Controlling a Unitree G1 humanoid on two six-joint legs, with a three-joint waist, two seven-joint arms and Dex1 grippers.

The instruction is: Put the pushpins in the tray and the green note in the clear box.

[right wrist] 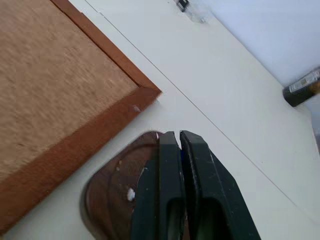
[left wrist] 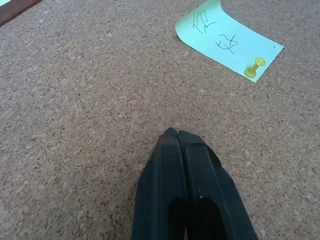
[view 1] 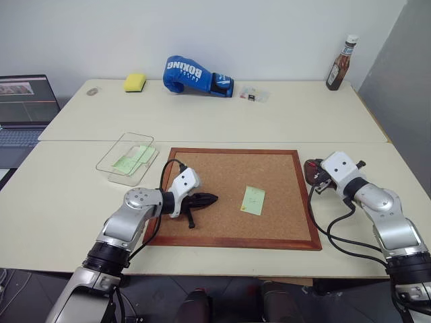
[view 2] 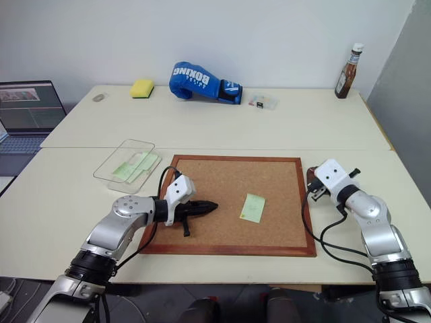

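Reading "BOXING" on the blue glove — both grippers closed, empty; green note's handwriting reads 你好.

Silver-grey jointed arms, white wrist housings, black cables looping alongside, left gripper and right gripper with black tapered fingers

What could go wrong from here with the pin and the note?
1. A yellow pin holds the note to the corkboard; pulling the note first may tear it.
2. The pin is tiny next to the shut left pincer, so it may slip.
3. The right pincer, over the tray, may nudge it.
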